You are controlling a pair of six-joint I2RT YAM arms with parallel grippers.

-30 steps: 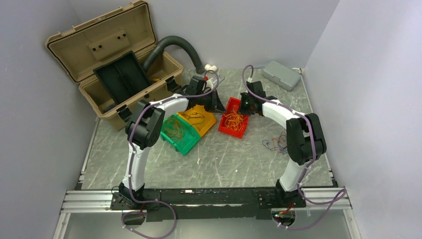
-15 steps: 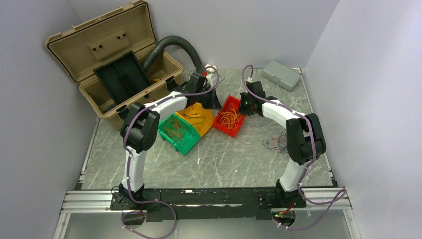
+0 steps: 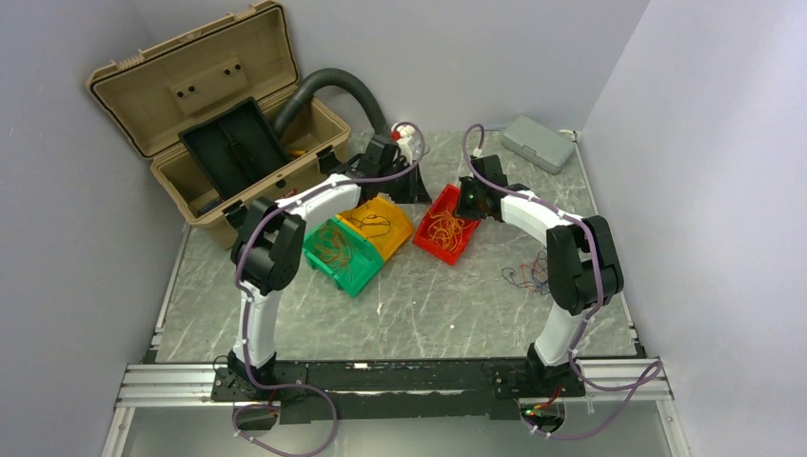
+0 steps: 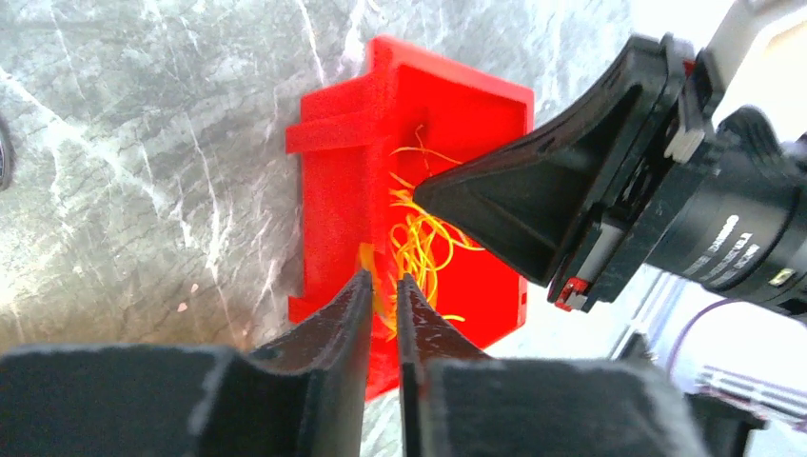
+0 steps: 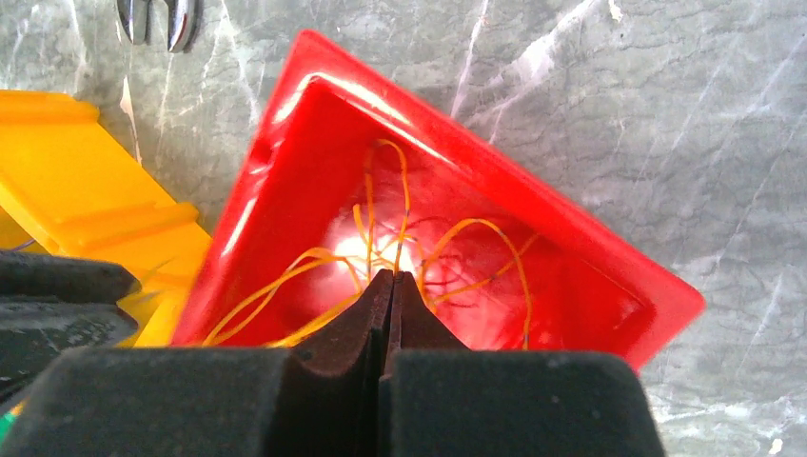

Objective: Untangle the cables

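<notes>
Cables (image 3: 445, 228) seen from above: a hair-thin orange tangle in the red bin (image 3: 425, 246). Left wrist: my left pincer (image 4: 383, 278) stands a slit apart, strands in the gap; whether gripped, I cannot tell. Right wrist: my right pincer (image 5: 391, 276) is pressed together above them.

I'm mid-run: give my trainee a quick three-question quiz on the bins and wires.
1. True or false: the right end effector is shut above the red plastic bin.
2. The thin wires in that bin are: A orange, B blue, C white?
3. Which bin sits between the green plastic bin and the red one?
Key: 1 true; 2 A; 3 the yellow plastic bin.
</notes>
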